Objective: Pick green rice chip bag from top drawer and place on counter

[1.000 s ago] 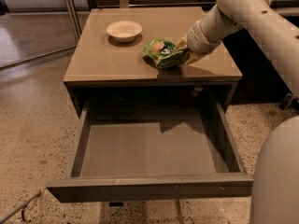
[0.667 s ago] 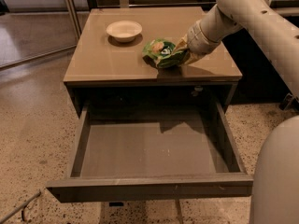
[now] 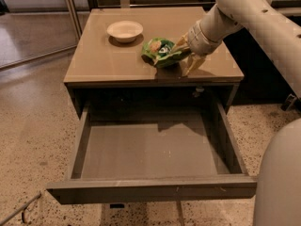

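Observation:
The green rice chip bag [image 3: 162, 52] lies on the counter [image 3: 117, 55], right of its middle and near the front edge. My gripper [image 3: 186, 55] is at the bag's right end, low over the counter. Its fingers stand apart: one finger [image 3: 180, 43] is above the bag's end and the other [image 3: 191, 67] points down to the counter just right of it. The bag's end lies between them and looks unclamped. The top drawer [image 3: 150, 189] is pulled fully out below the counter and nothing shows inside it.
A white bowl [image 3: 124, 30] stands on the counter at the back left of the bag. My arm [image 3: 244, 13] reaches in from the upper right. My white base [image 3: 280, 182] fills the lower right corner beside the drawer. Speckled floor surrounds the cabinet.
The bag stays at the same spot on the counter. My gripper's fingers have spread apart at the bag's right end; the arm has barely moved.

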{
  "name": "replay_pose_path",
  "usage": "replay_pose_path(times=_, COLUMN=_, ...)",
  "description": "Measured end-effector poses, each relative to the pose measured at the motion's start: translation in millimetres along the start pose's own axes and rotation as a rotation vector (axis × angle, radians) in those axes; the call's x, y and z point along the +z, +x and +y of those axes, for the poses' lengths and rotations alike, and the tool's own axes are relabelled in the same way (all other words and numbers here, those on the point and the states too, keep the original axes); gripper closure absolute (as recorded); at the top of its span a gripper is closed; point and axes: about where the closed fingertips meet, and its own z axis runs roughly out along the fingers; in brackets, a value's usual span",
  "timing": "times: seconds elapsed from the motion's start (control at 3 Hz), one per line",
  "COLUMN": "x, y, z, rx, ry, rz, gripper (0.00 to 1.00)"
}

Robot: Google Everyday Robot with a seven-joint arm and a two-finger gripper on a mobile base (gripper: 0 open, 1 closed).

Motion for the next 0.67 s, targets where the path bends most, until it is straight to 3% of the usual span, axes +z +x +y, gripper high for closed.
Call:
replay_pose_path(times=0.33, x=-11.2, y=-4.5, z=-11.1, rx=-0.012, ry=0.015, rz=0.019, gripper=0.00)
replay_pose_path(times=0.67, x=-11.2, y=-4.5, z=-11.1, rx=-0.012, ry=0.015, rz=0.019, gripper=0.00)
